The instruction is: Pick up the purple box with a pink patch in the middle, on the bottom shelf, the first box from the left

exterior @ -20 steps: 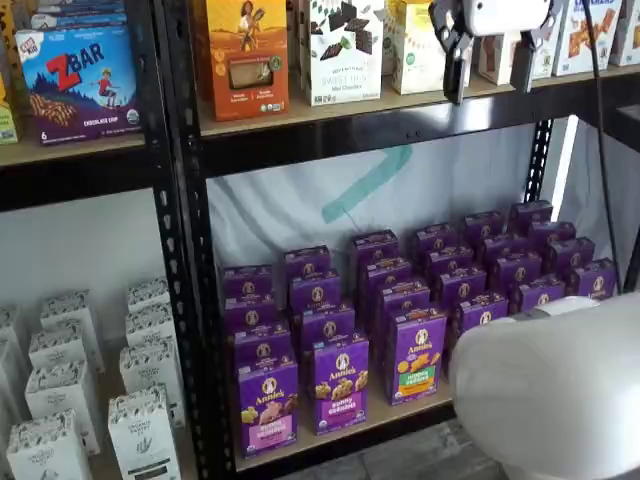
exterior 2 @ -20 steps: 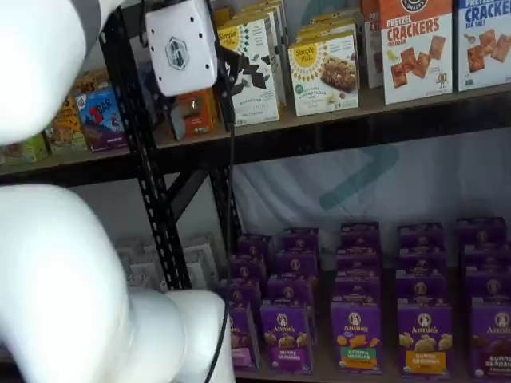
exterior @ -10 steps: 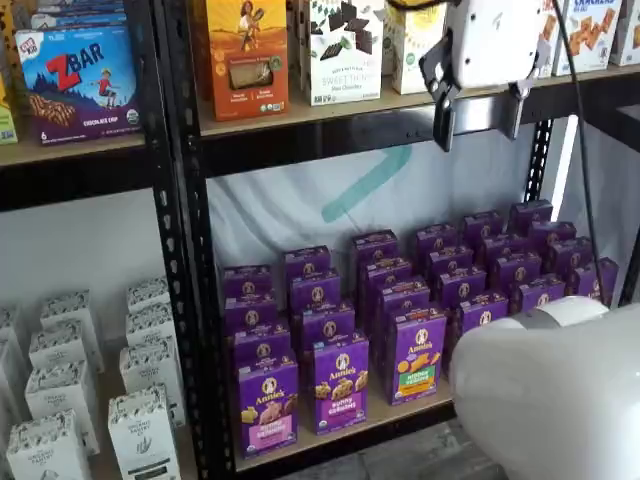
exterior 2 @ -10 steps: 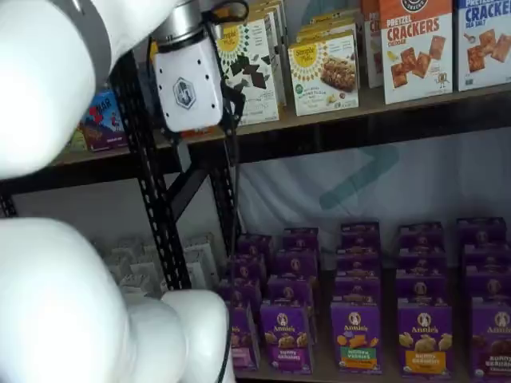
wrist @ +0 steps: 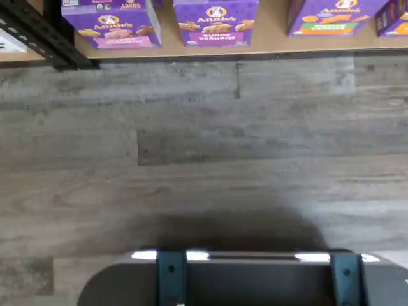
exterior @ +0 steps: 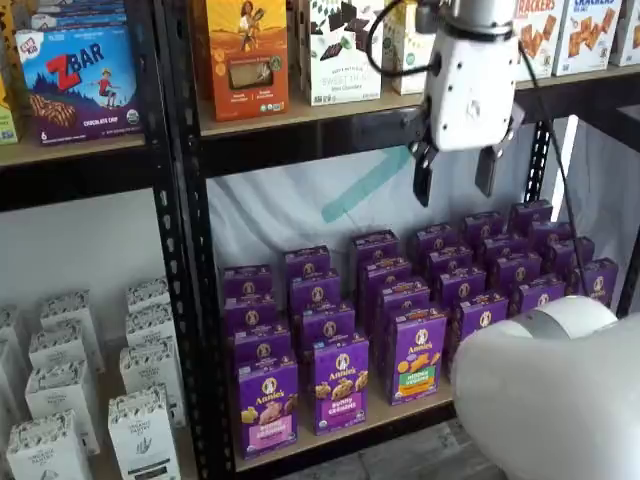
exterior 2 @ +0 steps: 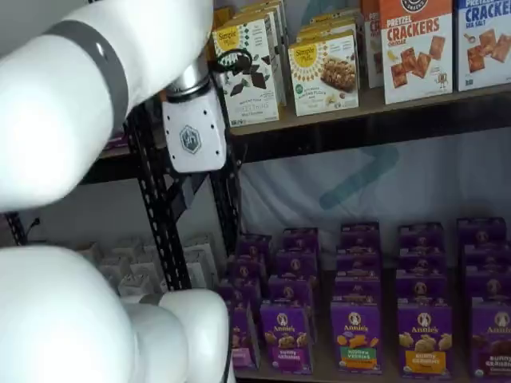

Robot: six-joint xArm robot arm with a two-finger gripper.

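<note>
Black perforated uprights frame two levels of boards in both shelf views, with a pale sheet hung behind the lower level. On the upper shelf (exterior: 300,108) stand an orange box (exterior: 246,55) and a white box printed with dark chunks (exterior: 340,48); cracker boxes (exterior 2: 415,48) show there too. Below, the bottom shelf (exterior: 400,412) is a tan board carrying rows of purple Annie's boxes. The purple box (exterior: 267,407) with the pink band stands upright at the front left corner of that board, just beside a like box with a purple band (exterior: 341,384); next along is one with a green-orange patch (exterior: 417,355). In the wrist view the purple box (wrist: 113,29) sits at the board's front edge, with grey wood-grain floor (wrist: 204,159) before it.

The gripper (exterior: 456,180) hangs in the air well above the purple rows, in front of the pale sheet, its white body level with the upper shelf's rail. Its two black fingers (exterior: 423,184) point down and stand plainly spread, with nothing between them.
</note>
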